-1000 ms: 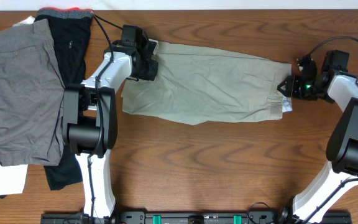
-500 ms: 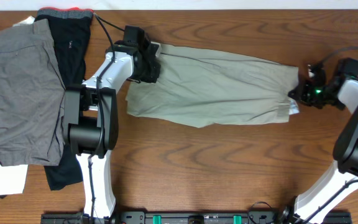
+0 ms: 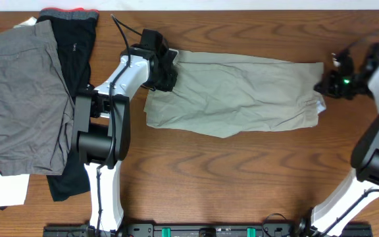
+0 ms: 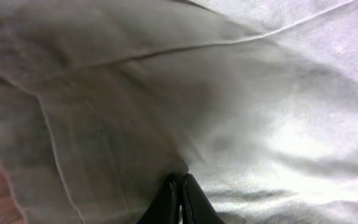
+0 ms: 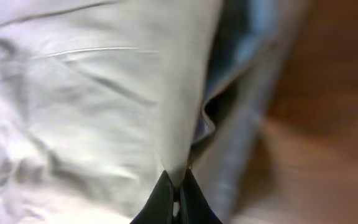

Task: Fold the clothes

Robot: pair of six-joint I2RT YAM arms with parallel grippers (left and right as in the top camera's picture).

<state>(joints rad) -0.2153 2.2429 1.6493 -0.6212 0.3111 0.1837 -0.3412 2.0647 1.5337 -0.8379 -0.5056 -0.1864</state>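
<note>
Wood-grained desk [image 3: 242, 184] fills my overhead view. Nearest, at my left, a white cloth [image 3: 2, 191] pokes out from under the grey shorts [image 3: 22, 99], with a black garment with a red waistband [image 3: 74, 46] beside them. Farther back, the khaki shorts [image 3: 242, 95] lie stretched flat between both arms. My left pincer [image 4: 179, 186] is pinched tight on their left end. My right pincer [image 5: 176, 183] is clamped on their right end.
</note>
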